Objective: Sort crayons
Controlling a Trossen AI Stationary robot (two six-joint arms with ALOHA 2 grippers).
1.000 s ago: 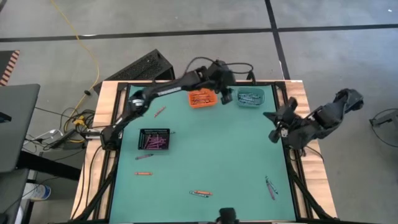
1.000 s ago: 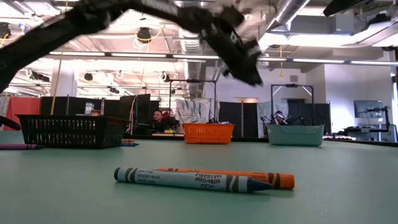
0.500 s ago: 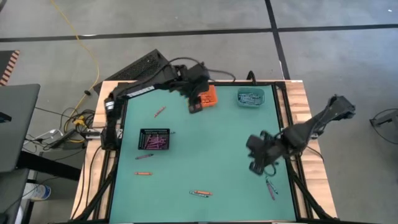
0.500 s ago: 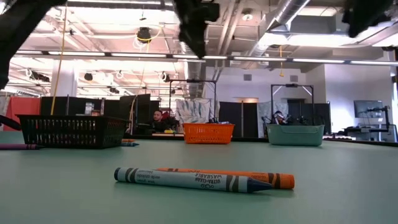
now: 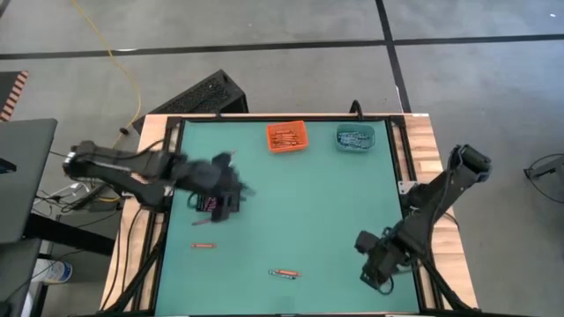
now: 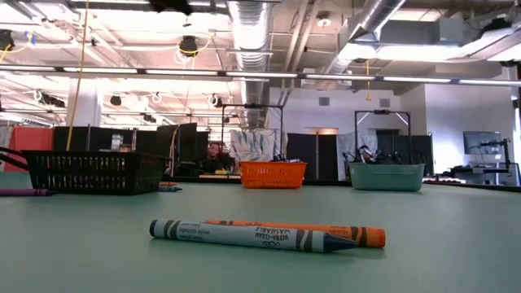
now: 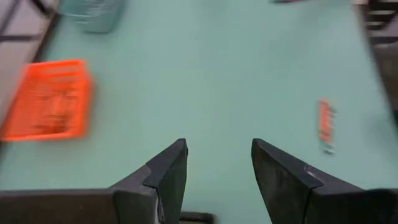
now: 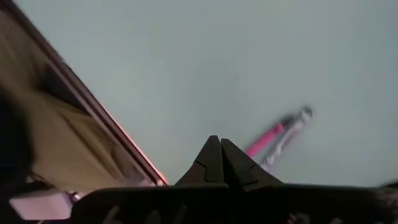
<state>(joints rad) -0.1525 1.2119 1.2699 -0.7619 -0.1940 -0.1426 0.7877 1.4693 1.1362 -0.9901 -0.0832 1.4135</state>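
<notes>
Crayons lie scattered on the green table: a blue one against an orange one [image 6: 252, 234] near the front edge [image 5: 284, 274], an orange one [image 5: 204, 246] at the near left, and a pink and a grey-blue one [image 8: 280, 137] at the near right. My left gripper [image 7: 217, 146] is open and empty, above the black basket [image 5: 208, 199] at the left. My right gripper [image 8: 221, 155] is shut and empty, pointing down above the near right corner [image 5: 372, 267], just short of the pink and grey-blue pair.
An orange bin [image 5: 286, 136] and a teal bin [image 5: 355, 137] with crayons stand at the far edge. The black basket [image 6: 94, 171] holds pink-purple crayons; a purple crayon [image 6: 24, 192] lies beside it. A black frame [image 5: 423, 132] borders the mat. The middle of the mat is bare.
My left gripper has swung from the orange bin at the far edge toward the table's left and near side, and is now over the black basket, still open. My right gripper has come from the right edge toward the near right corner, sinking and tipping downward, still shut.
</notes>
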